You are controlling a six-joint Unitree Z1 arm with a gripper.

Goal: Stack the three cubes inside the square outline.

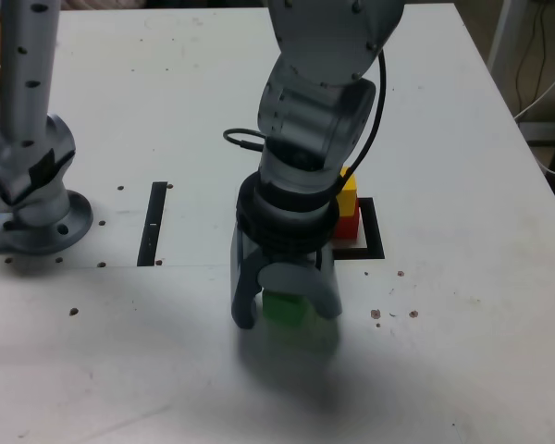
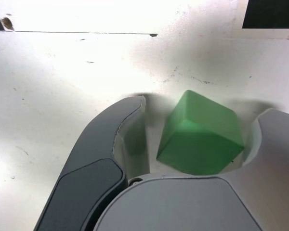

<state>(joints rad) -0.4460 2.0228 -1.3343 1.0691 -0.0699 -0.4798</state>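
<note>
A green cube (image 1: 284, 308) (image 2: 200, 134) rests on the white table between the fingers of my gripper (image 1: 285, 315) (image 2: 202, 113). The jaws stand open around it. In the wrist view one finger (image 2: 130, 130) is a small gap away from the cube, while the other finger (image 2: 274, 139) is at its far side, touching or nearly so. Behind the arm in the exterior view, a yellow cube (image 1: 349, 194) sits on a red cube (image 1: 348, 225) inside the black square outline (image 1: 375, 237). The arm hides part of that stack.
A straight black strip (image 1: 154, 222) lies on the table towards the exterior view's left. A second grey arm's base (image 1: 32, 199) stands at the far left. Small dark specks (image 1: 393, 313) dot the table (image 1: 462, 351) near the cube.
</note>
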